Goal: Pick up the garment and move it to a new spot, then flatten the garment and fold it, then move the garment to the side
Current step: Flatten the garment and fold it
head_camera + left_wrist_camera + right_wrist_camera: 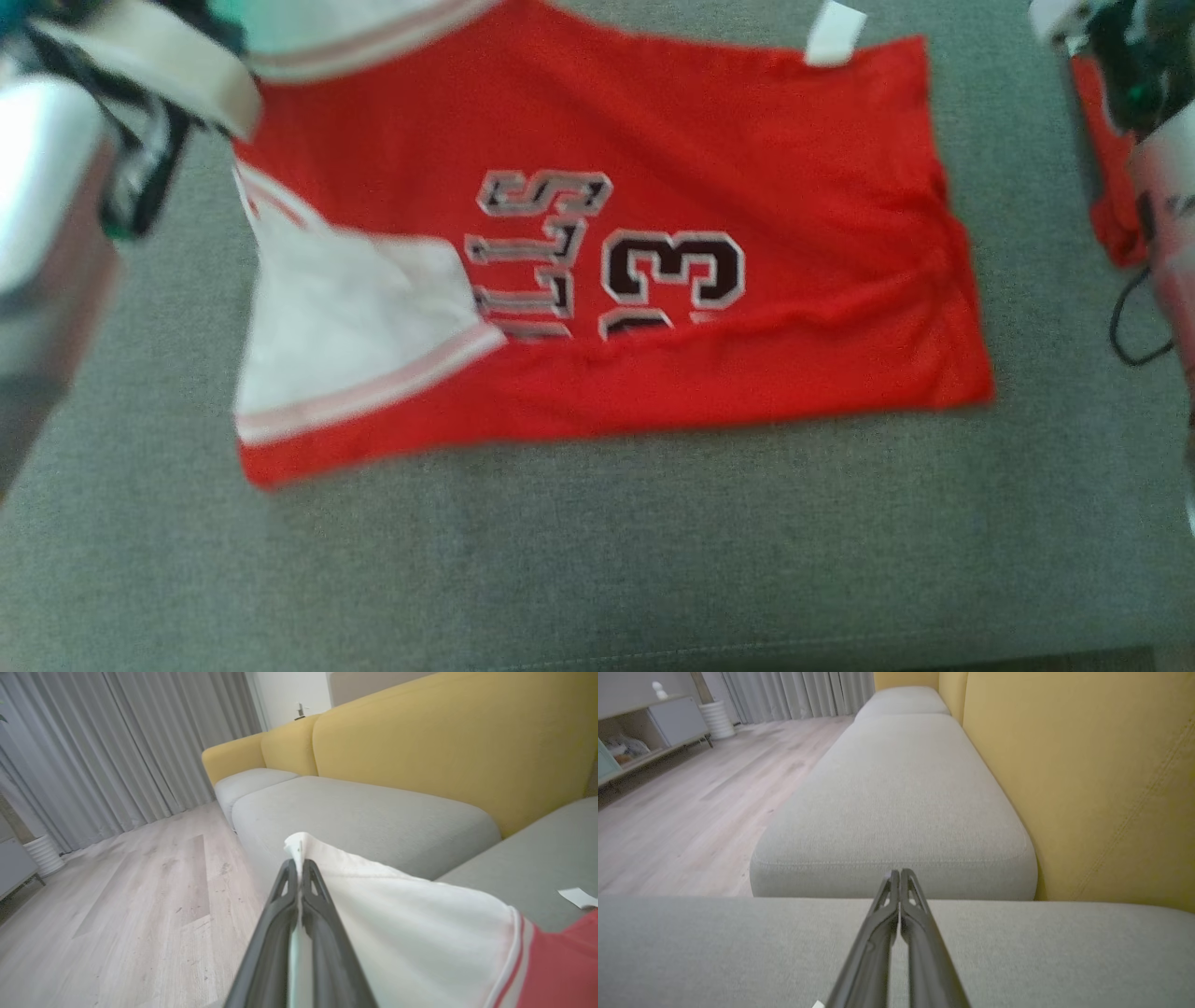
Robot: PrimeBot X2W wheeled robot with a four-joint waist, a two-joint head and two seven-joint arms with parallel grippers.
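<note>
A home living room, by its furniture and finishes.

A long sofa [444, 742] with a mustard-yellow back and soft grey seat cushions [896, 798] runs along a pale wall, built of several sections set end to end. Grey curtains [117, 742] hang in full pleats from high up down to the floor [117, 905], which is light wood-look plank. Across the room stands a low sideboard [649, 728] on thin legs with an open shelf and a small white ornament [658, 690] on top, and beside it, by the curtains, a white ribbed pot [717, 718].
</note>
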